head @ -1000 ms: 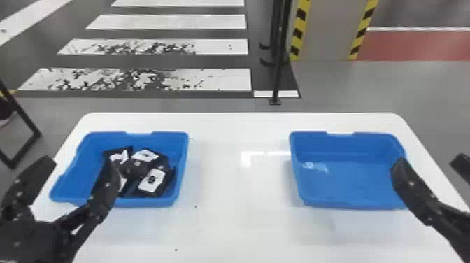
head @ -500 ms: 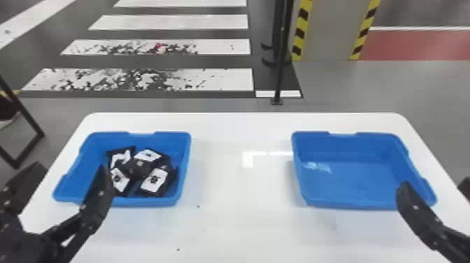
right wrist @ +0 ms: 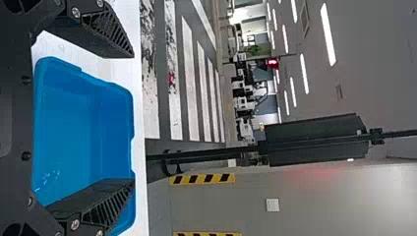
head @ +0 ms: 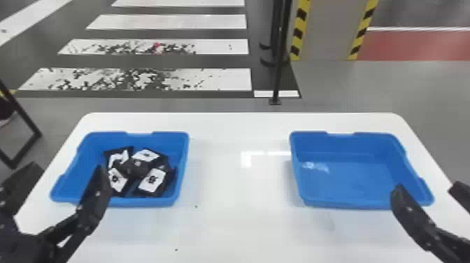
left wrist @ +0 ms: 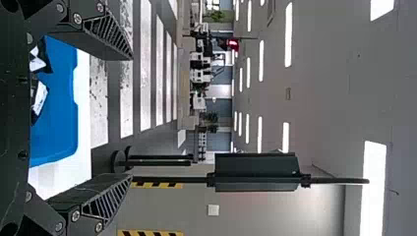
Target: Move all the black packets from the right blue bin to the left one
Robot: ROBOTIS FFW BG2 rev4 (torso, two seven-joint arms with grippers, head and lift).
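Showing flat black packets [head: 152, 179] heaped in smooth bin [head: 95, 149] toward nine o'clock, with ribbed jaws apart on left gripper [head: 66, 169] and right gripper [head: 427, 189].

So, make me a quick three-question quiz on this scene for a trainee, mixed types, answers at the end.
1. True or false: black packets lie in the left blue bin.

2. How does the left gripper stand?
A) Shut on a packet
B) Open, fingers apart
C) Shut on a bin's rim

3. Fill in: the right blue bin stands on a ____ table.

Key: 1. True. 2. B. 3. White.
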